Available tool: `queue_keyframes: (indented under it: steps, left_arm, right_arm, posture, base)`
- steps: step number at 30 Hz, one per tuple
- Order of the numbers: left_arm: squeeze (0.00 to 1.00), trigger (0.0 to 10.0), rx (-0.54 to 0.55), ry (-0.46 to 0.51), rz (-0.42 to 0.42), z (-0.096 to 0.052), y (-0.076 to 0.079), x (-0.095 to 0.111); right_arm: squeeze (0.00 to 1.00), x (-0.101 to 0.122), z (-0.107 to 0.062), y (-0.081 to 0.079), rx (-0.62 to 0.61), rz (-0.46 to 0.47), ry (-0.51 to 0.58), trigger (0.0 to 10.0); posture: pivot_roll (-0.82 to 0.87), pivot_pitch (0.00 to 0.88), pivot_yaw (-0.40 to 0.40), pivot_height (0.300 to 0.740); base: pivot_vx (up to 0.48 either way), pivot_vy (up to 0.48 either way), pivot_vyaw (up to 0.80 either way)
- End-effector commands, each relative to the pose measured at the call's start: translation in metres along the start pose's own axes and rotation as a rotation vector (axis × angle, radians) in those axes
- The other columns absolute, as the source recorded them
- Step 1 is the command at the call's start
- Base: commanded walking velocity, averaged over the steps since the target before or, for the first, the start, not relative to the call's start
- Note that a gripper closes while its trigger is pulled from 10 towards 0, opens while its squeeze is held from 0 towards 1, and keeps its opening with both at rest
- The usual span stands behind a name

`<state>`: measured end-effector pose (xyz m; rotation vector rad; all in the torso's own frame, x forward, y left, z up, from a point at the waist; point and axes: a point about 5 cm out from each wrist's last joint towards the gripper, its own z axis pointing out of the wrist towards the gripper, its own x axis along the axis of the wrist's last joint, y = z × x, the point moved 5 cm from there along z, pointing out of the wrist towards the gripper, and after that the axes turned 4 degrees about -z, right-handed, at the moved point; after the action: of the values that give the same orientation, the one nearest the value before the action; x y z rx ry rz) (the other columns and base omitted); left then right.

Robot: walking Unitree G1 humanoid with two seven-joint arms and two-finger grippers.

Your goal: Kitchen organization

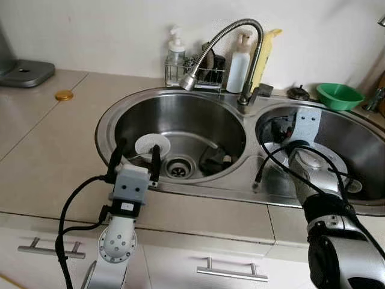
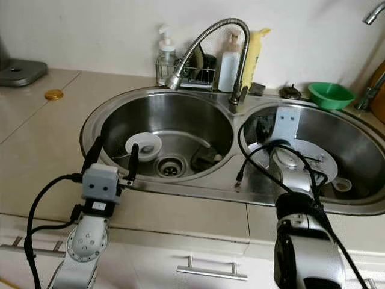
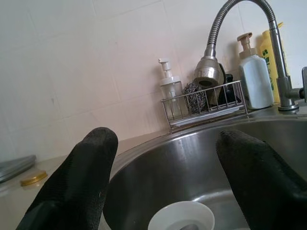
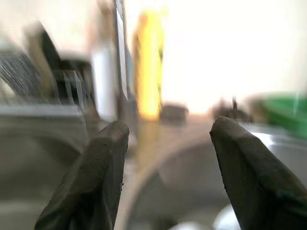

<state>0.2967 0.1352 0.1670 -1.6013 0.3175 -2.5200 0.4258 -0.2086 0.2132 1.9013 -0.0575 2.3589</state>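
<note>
Dishes wait in both basins of the double sink (image 1: 237,107): a small white bowl (image 1: 151,145) lies on the floor of the left basin beside the drain (image 1: 178,168), with a dark object (image 1: 213,161) near it that I cannot identify, and a pale plate (image 2: 313,158) lies in the right basin, partly hidden by the right arm.

Left pincer (image 1: 135,158) hangs at the near rim of the left basin, its two fingers spread apart and empty, the white bowl just beyond them. Right pincer (image 4: 165,158) is held level well above the right basin with its fingers also spread and holding nothing; its wrist view is blurred, so the exact gap to the plate cannot be told.

Risks from here, as I judge them: the bowl sits low against curved, likely slick steel, so a shallow grip on its rim could let it slip and clatter back. Loose black cable (image 1: 274,161) loops off the right arm over the divider between basins and could snag on the tap (image 1: 240,42). That tap's bent neck hangs over the left basin, so a lift straight up might knock it. A wire rack (image 1: 195,75) of bottles and a green bowl (image 1: 338,95) stand close behind on the bench.
</note>
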Motion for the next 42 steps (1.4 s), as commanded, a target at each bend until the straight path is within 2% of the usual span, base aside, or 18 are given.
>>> queue_keyframes:
  steps: [1,5,8,10,11,15,20,21,27,32,42]
  left_arm:
    - [0.0,10.0,-0.022,0.005,-0.005,0.0,0.004,0.002]
    - [0.0,10.0,-0.02,0.038,0.013,0.006,0.001,0.01]
    - [0.0,10.0,0.012,0.043,0.025,0.006,-0.006,0.012]
    - [0.0,10.0,0.013,0.04,0.026,0.004,-0.006,0.012]
    - [0.0,10.0,0.022,0.034,0.021,0.001,-0.007,0.012]
    - [0.0,10.0,0.035,0.023,0.013,-0.001,-0.007,0.011]
    - [0.0,10.0,0.014,0.028,-0.009,0.003,-0.003,0.012]
    - [0.0,10.0,0.001,0.036,-0.013,0.006,-0.001,0.014]
    - [0.0,10.0,-0.008,0.051,-0.032,0.014,0.002,0.017]
    - [0.0,10.0,-0.019,0.063,-0.034,0.014,0.005,0.02]
    - [0.0,10.0,-0.001,0.136,-0.013,0.018,-0.002,0.039]
  right_arm:
    - [1.0,0.013,-0.003,-0.001,0.006,-0.002,0.071,10.0]
    - [1.0,0.019,-0.014,-0.008,0.027,0.011,0.144,10.0]
    - [1.0,0.026,-0.026,-0.027,0.103,-0.021,0.209,10.0]
    - [1.0,0.033,-0.03,-0.032,0.126,-0.03,0.242,10.0]
    - [1.0,0.043,-0.036,-0.039,0.152,-0.044,0.29,10.0]
    - [1.0,0.051,-0.041,-0.043,0.155,-0.042,0.322,10.0]
    - [1.0,0.055,-0.05,-0.05,0.157,-0.109,0.353,10.0]
    - [0.0,0.053,-0.054,-0.051,0.16,-0.136,0.349,10.0]
    - [0.0,0.045,-0.071,-0.048,0.162,-0.175,0.328,10.0]
    - [0.0,0.042,-0.078,-0.049,0.164,-0.188,0.323,10.0]
    - [0.0,0.044,-0.081,-0.063,0.193,-0.212,0.338,10.0]
  posture:
    - [0.19,0.0,-0.052,0.74]
    - [0.23,0.0,-0.088,0.74]
    - [0.23,0.0,-0.1,0.74]
    - [0.22,0.0,-0.101,0.74]
    - [0.18,0.0,-0.103,0.74]
    - [0.15,0.0,-0.098,0.74]
    - [0.1,0.0,-0.068,0.74]
    - [0.09,0.0,-0.065,0.74]
    - [0.06,0.0,-0.045,0.74]
    - [0.06,0.0,-0.044,0.74]
    - [0.08,0.0,-0.056,0.74]
  base:
    - [0.0,0.0,0.0]
    - [0.0,0.0,0.0]
    - [0.0,0.0,0.0]
    - [0.0,0.0,0.0]
    - [0.0,0.0,0.0]
    - [0.0,0.0,0.0]
    - [0.0,0.0,0.0]
    - [0.0,0.0,0.0]
    - [0.0,0.026,0.0]
    - [0.0,0.0,0.0]
    - [0.0,0.48,0.0]
